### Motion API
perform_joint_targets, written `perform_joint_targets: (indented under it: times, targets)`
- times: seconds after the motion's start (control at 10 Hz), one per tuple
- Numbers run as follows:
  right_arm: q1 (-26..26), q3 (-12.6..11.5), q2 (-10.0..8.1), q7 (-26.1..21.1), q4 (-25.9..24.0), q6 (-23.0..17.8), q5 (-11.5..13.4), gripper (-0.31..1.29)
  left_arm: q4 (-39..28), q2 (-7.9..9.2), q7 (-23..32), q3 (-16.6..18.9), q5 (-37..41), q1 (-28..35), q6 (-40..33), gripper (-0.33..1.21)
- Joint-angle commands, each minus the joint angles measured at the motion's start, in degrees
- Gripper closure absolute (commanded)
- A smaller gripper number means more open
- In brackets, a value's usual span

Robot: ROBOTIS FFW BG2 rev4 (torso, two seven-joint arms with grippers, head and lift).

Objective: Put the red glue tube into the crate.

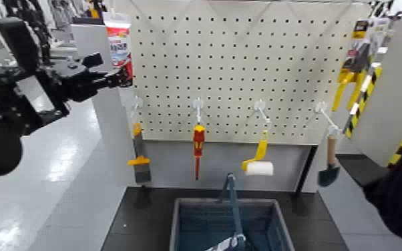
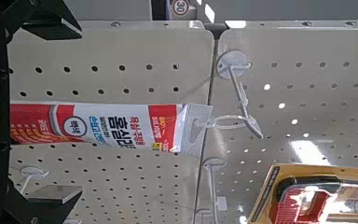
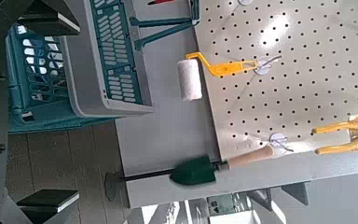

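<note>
The left gripper (image 1: 118, 77) is raised at the upper left corner of the pegboard (image 1: 244, 67), its fingers open around the lower end of the red glue tube (image 1: 118, 43), which stands upright with its white flat end on top, beside the board's bare hooks (image 2: 233, 121). Well below the pegboard, the crate (image 1: 177, 230) sits on the dark table under the hanging red-and-yellow screwdriver (image 1: 198, 143) and paint roller (image 1: 259, 163). The right arm waits low, right of the pegboard; its fingers stand wide open.
</note>
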Motion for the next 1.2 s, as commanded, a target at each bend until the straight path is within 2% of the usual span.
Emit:
perform_joint_targets:
  times: [0.1,0.4,0.5,0.6,0.8,1.2]
  targets:
    - [-0.21,0.01,7.03,0.25,0.09,0.0,-0.1,0.08,3.71,0.63,-3.22,-1.3,1.25,-3.66,1.42,0.18]
    - [-0.3,-0.07,7.12,0.78,0.09,0.09,-0.1,0.08,6.7,1.77,-7.79,-3.93,1.34,-7.0,4.05,0.21]
    - [-0.3,0.01,7.12,0.87,0.09,0.09,-0.1,0.08,6.87,1.68,-8.14,-3.67,2.48,-7.09,4.93,0.5]
    - [-0.3,-0.16,7.29,1.13,0.0,0.18,-0.1,0.08,6.78,1.68,-8.31,-3.67,2.39,-7.18,4.84,1.09]
    - [-0.3,-0.07,7.29,1.31,-0.09,0.18,-0.19,0.08,6.43,1.94,-8.84,-4.29,1.95,-8.06,5.72,1.2]
    - [-0.3,-0.07,7.38,1.48,-0.18,0.18,-0.19,0.08,6.08,1.86,-8.75,-3.49,2.04,-7.97,5.81,1.2]
